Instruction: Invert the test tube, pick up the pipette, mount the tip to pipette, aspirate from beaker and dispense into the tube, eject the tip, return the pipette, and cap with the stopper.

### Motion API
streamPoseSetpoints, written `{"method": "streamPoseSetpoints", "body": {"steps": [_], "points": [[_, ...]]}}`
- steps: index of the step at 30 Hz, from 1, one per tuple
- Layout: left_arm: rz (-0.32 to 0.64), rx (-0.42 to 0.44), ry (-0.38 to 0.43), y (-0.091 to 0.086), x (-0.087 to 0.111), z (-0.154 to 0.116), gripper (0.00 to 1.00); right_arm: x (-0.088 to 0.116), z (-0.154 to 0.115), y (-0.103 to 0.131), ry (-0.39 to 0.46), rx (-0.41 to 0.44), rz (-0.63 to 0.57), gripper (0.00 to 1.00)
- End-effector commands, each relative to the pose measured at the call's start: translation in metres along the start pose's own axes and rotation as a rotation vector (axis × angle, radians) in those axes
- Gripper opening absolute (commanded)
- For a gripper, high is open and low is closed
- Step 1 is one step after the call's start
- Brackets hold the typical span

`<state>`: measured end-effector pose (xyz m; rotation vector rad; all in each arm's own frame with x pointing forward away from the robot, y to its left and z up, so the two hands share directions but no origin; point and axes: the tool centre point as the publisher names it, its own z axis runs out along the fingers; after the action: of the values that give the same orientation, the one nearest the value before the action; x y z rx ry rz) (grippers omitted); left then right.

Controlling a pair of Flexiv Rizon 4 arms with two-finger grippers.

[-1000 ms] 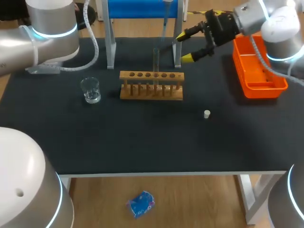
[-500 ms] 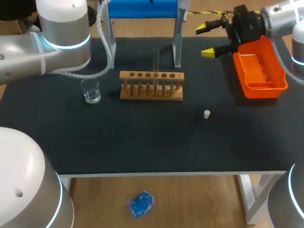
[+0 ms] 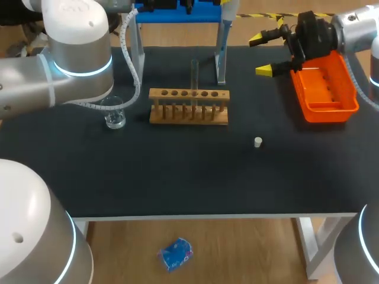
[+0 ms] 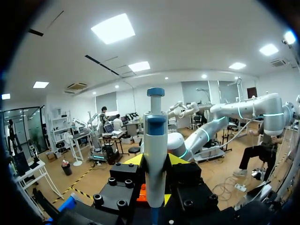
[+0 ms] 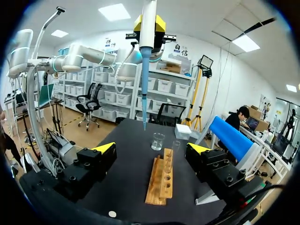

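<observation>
left fingers [image 4: 132, 161] clamped on the pipette [image 4: 155, 154], held upright above the surface [image 3: 177, 177]. right fingers [image 5: 106, 148] spread wide, nothing between them, up beside the orange tray [image 3: 324, 89] at the back right. test tube [image 3: 194, 74] stands upright in the wooden rack [image 3: 188, 112]. beaker [image 3: 112, 112] near the rack's left end. stopper [image 3: 258, 142] lies loose on the surface, nearer the front.

Right claw [image 3: 260, 55] withdrew; left arm [image 3: 77, 53] swung inward.
</observation>
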<state>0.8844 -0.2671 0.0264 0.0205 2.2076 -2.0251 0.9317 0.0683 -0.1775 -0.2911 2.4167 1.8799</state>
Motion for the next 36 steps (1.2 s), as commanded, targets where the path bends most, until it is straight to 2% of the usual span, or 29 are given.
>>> {"method": "streamPoseSetpoints", "body": {"steps": [1,4,9,22,28,36], "points": [[0.0,-0.001,0.0,-0.001,0.0,0.0,0.0,-0.001,0.003,0.0,0.012,-0.044,0.019,1.0],[0.0,0.002,-0.002,0.002,0.002,-0.002,0.0,0.003,0.01,-0.002,0.033,-0.06,0.035,1.0],[-0.011,0.02,-0.01,0.02,0.018,-0.012,0.0,0.013,0.017,-0.004,0.035,-0.097,0.071,1.0],[-0.065,0.064,0.01,0.062,0.067,-0.026,0.0,0.06,0.04,0.004,0.037,-0.14,0.095,1.0],[-0.113,0.068,0.02,0.086,0.078,-0.025,0.0,0.086,0.057,-0.001,0.073,-0.202,0.108,1.0],[-0.113,0.068,0.02,0.086,0.078,-0.025,0.0,0.086,0.057,-0.001,0.073,-0.202,0.108,1.0]]}}
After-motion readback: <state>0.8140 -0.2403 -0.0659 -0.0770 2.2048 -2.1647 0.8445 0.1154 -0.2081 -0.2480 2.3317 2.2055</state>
